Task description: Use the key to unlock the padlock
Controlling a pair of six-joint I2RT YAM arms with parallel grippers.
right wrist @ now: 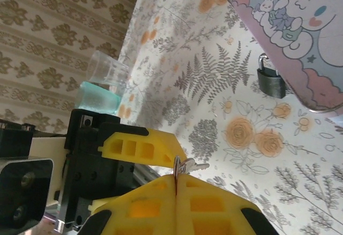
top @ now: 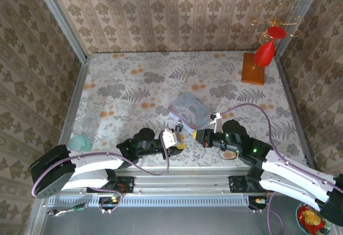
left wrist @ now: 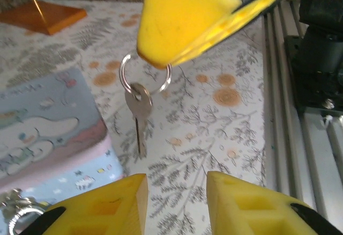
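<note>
Two axes for you. Key [left wrist: 138, 106] hangs blade straight down off its key ring [left wrist: 122, 76], long axis vertical. Your right gripper [right wrist: 176, 184] is clamped on that ring. Your left gripper [left wrist: 177, 184] faces it, fingers parted, nothing between them.
– And the padlock [right wrist: 270, 82]?
– Flat on the table [top: 128, 79], just beside the tin [right wrist: 300, 42], shackle end up-frame in your right wrist view. Table has a fern-and-flower print, walls [top: 177, 9] are damask-papered. Tin lid shows a cartoon long-eared character.
</note>
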